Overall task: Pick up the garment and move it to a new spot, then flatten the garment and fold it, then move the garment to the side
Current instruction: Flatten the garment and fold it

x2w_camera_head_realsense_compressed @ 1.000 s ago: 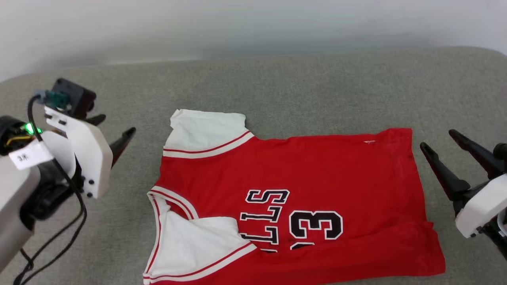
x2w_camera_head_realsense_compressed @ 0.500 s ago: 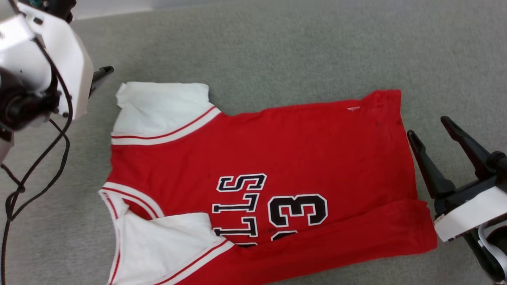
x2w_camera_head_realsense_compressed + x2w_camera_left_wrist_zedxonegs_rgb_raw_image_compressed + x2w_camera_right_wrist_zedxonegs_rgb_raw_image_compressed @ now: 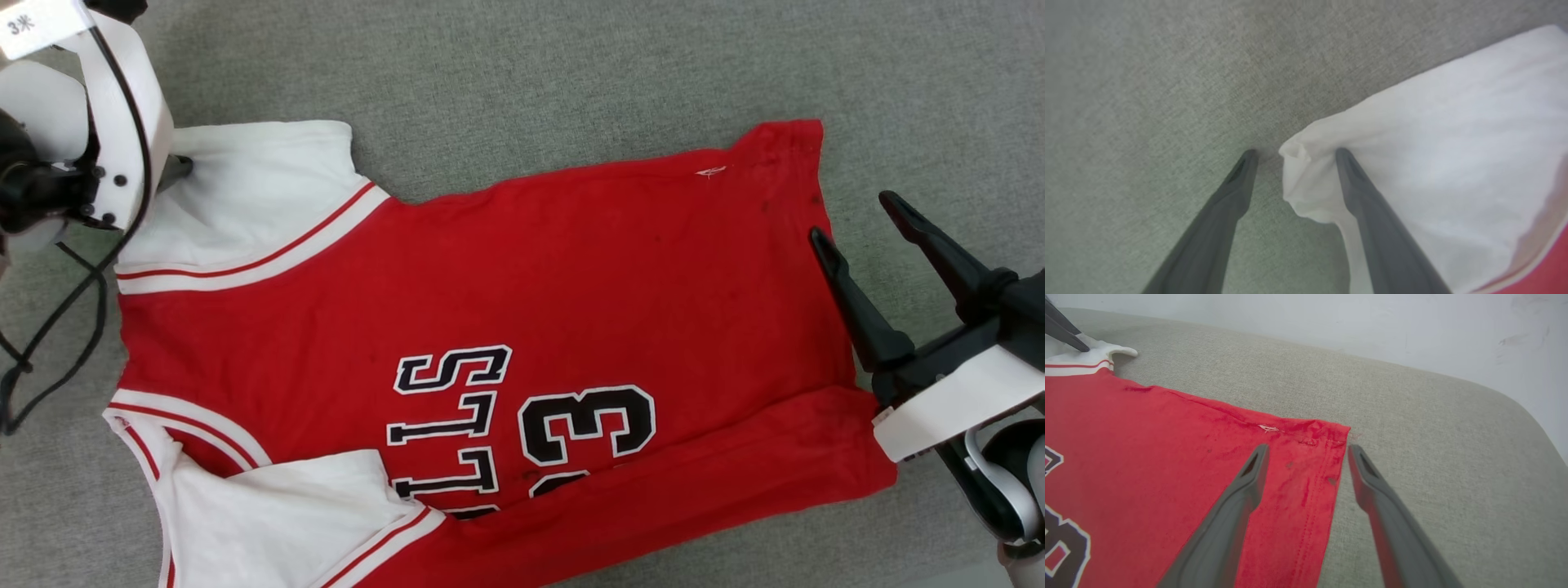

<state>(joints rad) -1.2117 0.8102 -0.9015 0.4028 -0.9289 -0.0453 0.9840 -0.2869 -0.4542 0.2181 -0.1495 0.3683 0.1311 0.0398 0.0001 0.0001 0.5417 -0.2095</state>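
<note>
A red jersey garment (image 3: 571, 269) is lying spread flat on a grey cushion (image 3: 571, 65), reaching toward its near edge. The left gripper (image 3: 1294, 153) is holding its fingers open astride the far sleeve (image 3: 1433, 143) corner, while the right gripper (image 3: 1308, 447) is straddling the far hem (image 3: 1327, 465) corner, fingers open too. The cloth looks light, soft and limp, so pinching these corners is probably the best hold.

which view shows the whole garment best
The head view: the garment lies nearly whole there, lettering included. The left wrist view gives a white sleeve corner, the right wrist view its red hem corner.
</note>
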